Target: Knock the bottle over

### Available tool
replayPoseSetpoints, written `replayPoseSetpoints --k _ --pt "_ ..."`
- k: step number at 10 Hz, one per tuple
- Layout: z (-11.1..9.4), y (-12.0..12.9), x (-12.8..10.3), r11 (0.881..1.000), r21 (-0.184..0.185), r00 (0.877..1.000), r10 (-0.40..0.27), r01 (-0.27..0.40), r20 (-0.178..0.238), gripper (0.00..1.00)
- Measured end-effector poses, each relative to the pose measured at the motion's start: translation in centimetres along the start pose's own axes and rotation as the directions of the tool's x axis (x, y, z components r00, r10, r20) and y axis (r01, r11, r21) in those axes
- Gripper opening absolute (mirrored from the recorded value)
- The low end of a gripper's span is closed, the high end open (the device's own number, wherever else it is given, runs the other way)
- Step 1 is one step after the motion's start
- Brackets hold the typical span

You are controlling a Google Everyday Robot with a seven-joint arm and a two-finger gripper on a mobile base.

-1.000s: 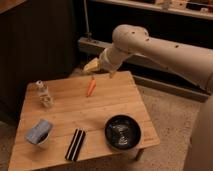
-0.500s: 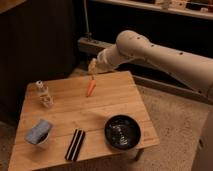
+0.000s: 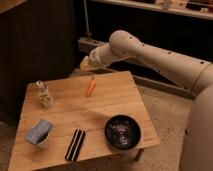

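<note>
Hovering at the table's [image 3: 102, 112] far edge, the gripper [image 3: 85, 64] has the carrot [image 3: 90, 87] just below, the upright bottle [image 3: 44, 94] well apart; its grip cannot be told.

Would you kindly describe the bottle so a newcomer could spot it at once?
On the wooden table, the hand hovers above the far edge near the carrot. Left of the carrot, at the far corner, stands the bottle: small, clear, white-capped, unlike the cloth-filled cup.

bottle [image 3: 44, 94] left rear on table [image 3: 102, 112], hand [image 3: 85, 64] above far edge
</note>
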Motion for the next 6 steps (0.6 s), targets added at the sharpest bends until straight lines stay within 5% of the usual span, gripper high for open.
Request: replayPoseSetpoints --k 3,6 --pt "3.0 0.1 2.5 0.998 0.062 0.999 -0.007 0.005 0.034 0.00" --pt "6.8 0.5 4.2 0.997 0.079 0.996 -0.016 0.009 0.084 0.00"
